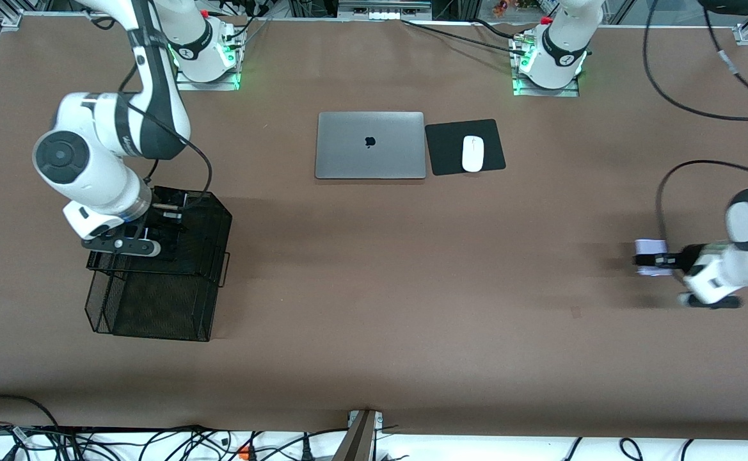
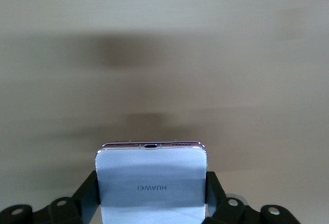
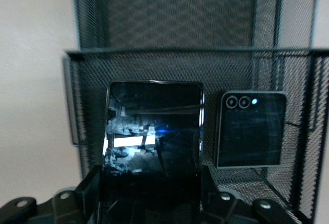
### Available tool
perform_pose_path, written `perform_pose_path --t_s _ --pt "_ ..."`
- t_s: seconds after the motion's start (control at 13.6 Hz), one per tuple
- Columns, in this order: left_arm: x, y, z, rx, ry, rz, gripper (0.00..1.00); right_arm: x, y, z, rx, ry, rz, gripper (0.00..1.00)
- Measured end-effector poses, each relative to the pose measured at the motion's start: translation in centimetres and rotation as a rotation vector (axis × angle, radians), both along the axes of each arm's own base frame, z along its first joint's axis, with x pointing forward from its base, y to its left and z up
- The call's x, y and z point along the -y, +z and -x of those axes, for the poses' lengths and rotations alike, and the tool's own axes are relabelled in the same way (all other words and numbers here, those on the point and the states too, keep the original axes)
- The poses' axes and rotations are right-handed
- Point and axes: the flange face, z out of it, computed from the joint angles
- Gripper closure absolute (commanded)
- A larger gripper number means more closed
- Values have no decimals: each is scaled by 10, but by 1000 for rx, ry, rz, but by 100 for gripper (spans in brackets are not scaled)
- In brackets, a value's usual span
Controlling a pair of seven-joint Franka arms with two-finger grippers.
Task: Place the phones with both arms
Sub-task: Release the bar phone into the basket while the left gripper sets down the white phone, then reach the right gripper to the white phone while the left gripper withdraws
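Three phones counted, one mesh rack, one laptop, one mouse on one pad.

Nearest the front camera: the black wire-mesh rack [image 1: 156,282], toward my right arm's end of the table. My right gripper [image 1: 156,240] is over its upper tier, jaws clenched on the long black phone [image 3: 152,131], glossy face toward my wrist camera. Beside it in the same tier lies the small black phone [image 3: 251,129], flat on the mesh, two camera lenses at its top edge.

Toward my left arm's end: my left gripper [image 1: 652,259] hangs low over bare brown table [image 1: 412,288], jaws grasping the pale lavender-white phone [image 2: 151,183] by its two side edges. "HUAWEI" reads on its back; the port edge points away from my wrist.

Farthest, near the bases: the closed silver laptop [image 1: 370,145], and just beside it the black mouse pad [image 1: 444,148] carrying the white mouse [image 1: 472,153].
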Motion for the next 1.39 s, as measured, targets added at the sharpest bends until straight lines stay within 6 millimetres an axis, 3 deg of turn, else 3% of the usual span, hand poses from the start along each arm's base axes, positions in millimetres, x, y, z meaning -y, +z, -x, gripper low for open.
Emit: perform_pose_path --t_s 0.22,0.29,0.37,0.44,0.51,0.59,0.66,0.73,0.81,0.88,0.95,1.03,1.1,1.25,1.39 --pt "143 -5 -13 -14 -38 -7 76 -1 -19 9 -15 3 6 100" --pt "200 -8 -12 -1 -44 -14 76 -1 -19 9 -13 3 -3 75" --pt "256 -10 -8 16 -33 -8 76 1 -20 8 -10 1 -23 37" --pt "310 -14 0 33 -6 7 75 4 -21 7 -11 -1 -48 14" --pt "361 -19 10 51 25 31 71 9 -25 6 -14 0 -71 4" --pt "423 -27 28 74 67 64 8 14 -32 4 -19 1 -87 0" --pt "465 -34 43 79 119 90 0 16 -34 3 -19 6 -90 0" --pt "504 -39 59 82 188 118 0 15 -32 1 -13 11 -92 0" --pt "537 -42 76 81 240 131 0 12 -26 -3 -2 16 -94 0" --pt "558 -42 89 74 269 128 0 9 -16 -7 7 22 -99 0" --pt "564 -38 93 64 283 118 0 5 -4 -12 5 28 -106 0" --pt "555 -32 89 50 288 94 0 3 15 -18 -3 32 -113 0" --pt "534 -22 77 31 295 59 0 1 37 -24 -10 34 -121 0" --pt "470 10 46 19 263 -12 0 0 80 -32 -23 39 -134 0" --pt "390 58 19 48 194 -88 0 -5 105 -34 -26 27 -139 0"
